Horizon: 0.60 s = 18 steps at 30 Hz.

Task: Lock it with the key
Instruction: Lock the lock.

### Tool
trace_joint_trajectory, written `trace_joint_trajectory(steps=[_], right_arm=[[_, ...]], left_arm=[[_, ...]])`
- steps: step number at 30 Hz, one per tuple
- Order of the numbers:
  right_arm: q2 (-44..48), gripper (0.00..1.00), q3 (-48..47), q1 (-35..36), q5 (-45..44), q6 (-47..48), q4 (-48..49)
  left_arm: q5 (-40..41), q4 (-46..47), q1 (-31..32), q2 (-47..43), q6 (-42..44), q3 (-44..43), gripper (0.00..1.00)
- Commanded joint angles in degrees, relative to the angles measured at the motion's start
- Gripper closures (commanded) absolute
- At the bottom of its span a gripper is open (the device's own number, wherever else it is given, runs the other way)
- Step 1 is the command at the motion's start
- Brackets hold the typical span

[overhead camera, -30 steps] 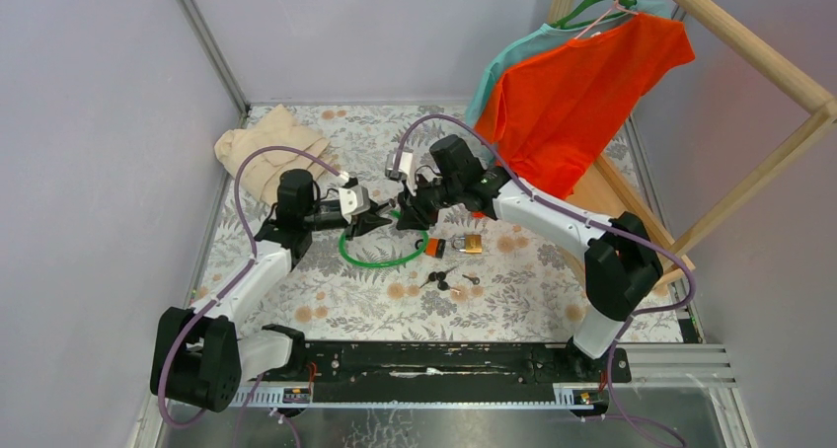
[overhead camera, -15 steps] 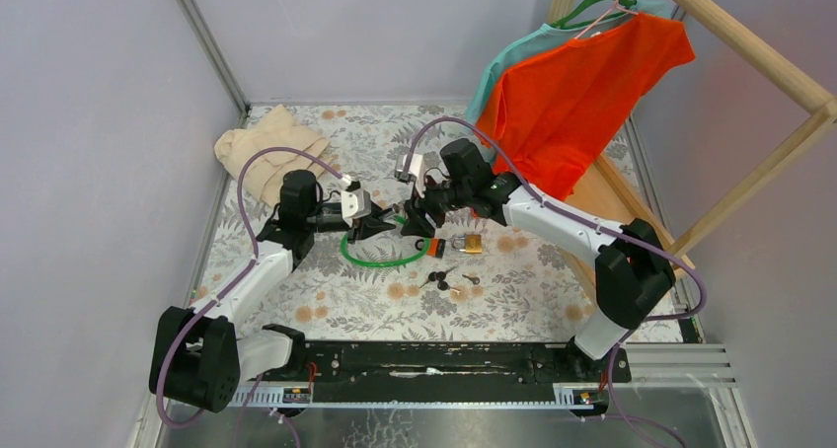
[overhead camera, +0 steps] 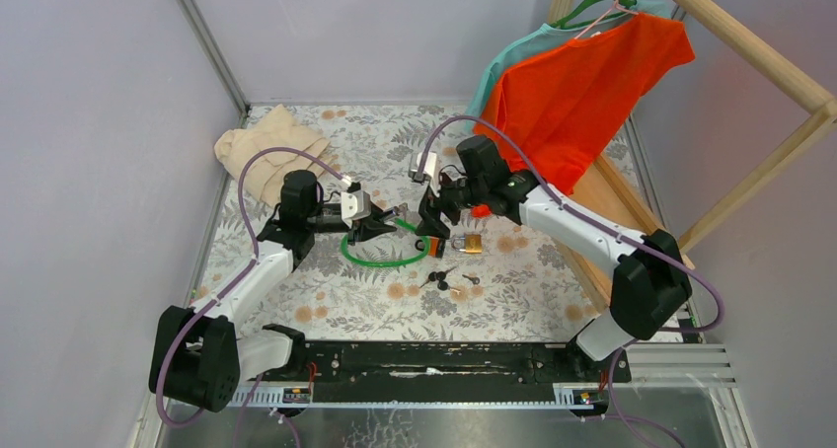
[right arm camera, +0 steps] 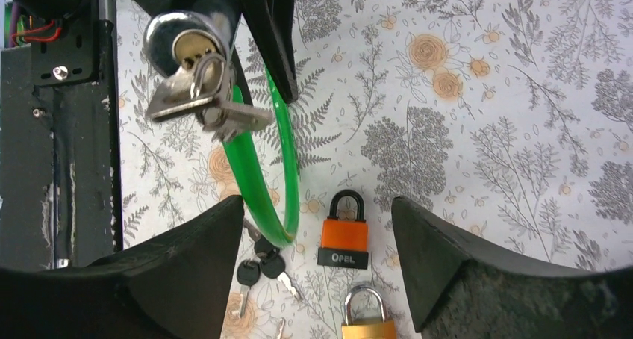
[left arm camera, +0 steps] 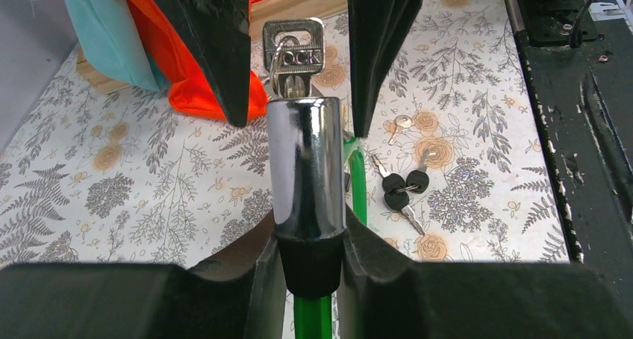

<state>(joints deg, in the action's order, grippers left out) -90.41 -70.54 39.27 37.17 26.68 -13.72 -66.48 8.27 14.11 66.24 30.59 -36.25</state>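
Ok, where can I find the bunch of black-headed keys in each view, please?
Top external: the black-headed keys lie at centre, just nearer the arm bases than the green cable.
Left wrist: keys right of centre, beside the cable.
Right wrist: keys at the bottom edge, under the cable.
Shared landmark: the green cable.

The right hand [right arm camera: 317, 204] has opened and drawn back from the key [left arm camera: 292, 44].

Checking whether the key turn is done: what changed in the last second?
The right hand opened, let go of the key and drew back rightward from the cable lock. The left hand kept holding the lock, key still in it; the padlocks and loose keys did not move.
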Motion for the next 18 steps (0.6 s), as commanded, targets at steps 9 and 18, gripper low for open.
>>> trace_joint_trajectory(steps=[9, 18], right_arm=[[2.5, 0.24, -17.3, -0.7, 2.9, 8.5, -15.4], [-1.8, 0.24, -23.8, 1.3, 6.7, 12.8, -23.3]], left_arm=[[-1.6, -4.1, 0.4, 0.6, 0.9, 1.5, 1.00], [-1.6, -4.1, 0.5, 0.5, 0.6, 1.3, 1.00]])
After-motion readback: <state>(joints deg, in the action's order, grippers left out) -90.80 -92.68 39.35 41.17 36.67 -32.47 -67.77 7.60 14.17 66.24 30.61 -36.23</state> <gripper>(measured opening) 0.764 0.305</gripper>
